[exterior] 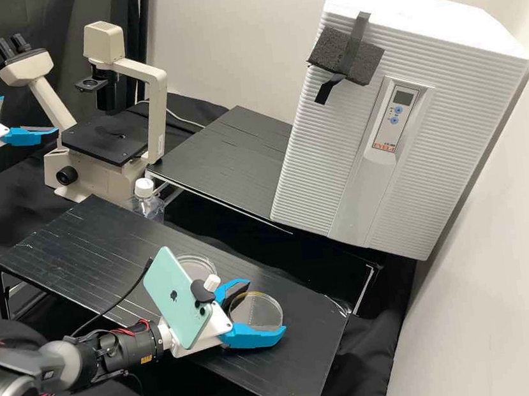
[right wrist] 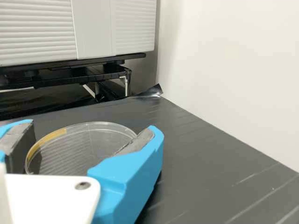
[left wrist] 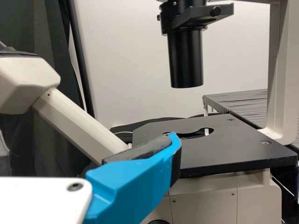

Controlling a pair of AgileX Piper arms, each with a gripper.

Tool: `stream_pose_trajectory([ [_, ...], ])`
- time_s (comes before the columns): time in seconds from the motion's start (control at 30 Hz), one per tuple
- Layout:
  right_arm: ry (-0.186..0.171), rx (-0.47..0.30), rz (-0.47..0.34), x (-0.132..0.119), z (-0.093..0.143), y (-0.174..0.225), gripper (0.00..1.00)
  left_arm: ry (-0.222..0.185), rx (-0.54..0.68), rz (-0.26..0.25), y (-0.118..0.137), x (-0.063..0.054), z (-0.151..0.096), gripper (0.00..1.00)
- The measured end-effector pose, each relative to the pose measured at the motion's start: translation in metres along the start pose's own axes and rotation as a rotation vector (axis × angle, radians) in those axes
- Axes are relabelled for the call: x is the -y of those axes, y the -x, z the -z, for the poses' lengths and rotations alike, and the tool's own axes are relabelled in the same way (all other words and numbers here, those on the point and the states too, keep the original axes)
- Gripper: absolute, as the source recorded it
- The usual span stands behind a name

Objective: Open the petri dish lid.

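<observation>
In the high view, my right gripper (exterior: 266, 305) is low over the front bench, its fingers open on either side of a clear round petri dish (exterior: 257, 312). The right wrist view has the dish (right wrist: 86, 147) lying between the two fingers of my right gripper (right wrist: 88, 130); whether the pads touch it, I cannot tell. A yellow mark runs along part of the rim. Partly behind the phone lies a second clear dish (exterior: 197, 266). My left gripper (exterior: 30, 113) stands open and empty beside the microscope, far from both dishes; the left wrist view shows one finger of my left gripper (left wrist: 88, 140).
A cream microscope (exterior: 155, 118) rises at the back left, its dark stage (left wrist: 224, 144) near my left gripper. A capped bottle (exterior: 147, 203) stands behind the front bench (exterior: 99, 263). The white ribbed incubator (exterior: 395, 111) is at the back right, with a wall beside it.
</observation>
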Motion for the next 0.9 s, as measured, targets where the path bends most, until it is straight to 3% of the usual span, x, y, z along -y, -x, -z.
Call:
stream_pose_trajectory([
  [0.2,0.024,0.000,-0.017,0.005,0.002,0.000,1.00,0.000,0.000,0.000,0.000,0.000,0.000,1.00],
  [0.4,0.000,-0.001,-0.013,0.008,0.003,0.002,1.00,0.000,0.000,0.000,0.000,0.000,0.000,1.00],
  [0.53,-0.048,0.002,-0.014,0.005,0.004,0.008,1.00,0.000,0.000,0.000,0.000,0.000,0.000,1.00],
  [0.73,-0.150,0.036,-0.061,-0.007,0.001,0.013,1.00,0.000,0.000,0.000,0.000,0.000,0.000,1.00],
  [0.9,-0.221,0.014,-0.074,-0.014,0.002,0.018,1.00,0.000,0.000,0.000,0.000,0.000,0.000,1.00],
])
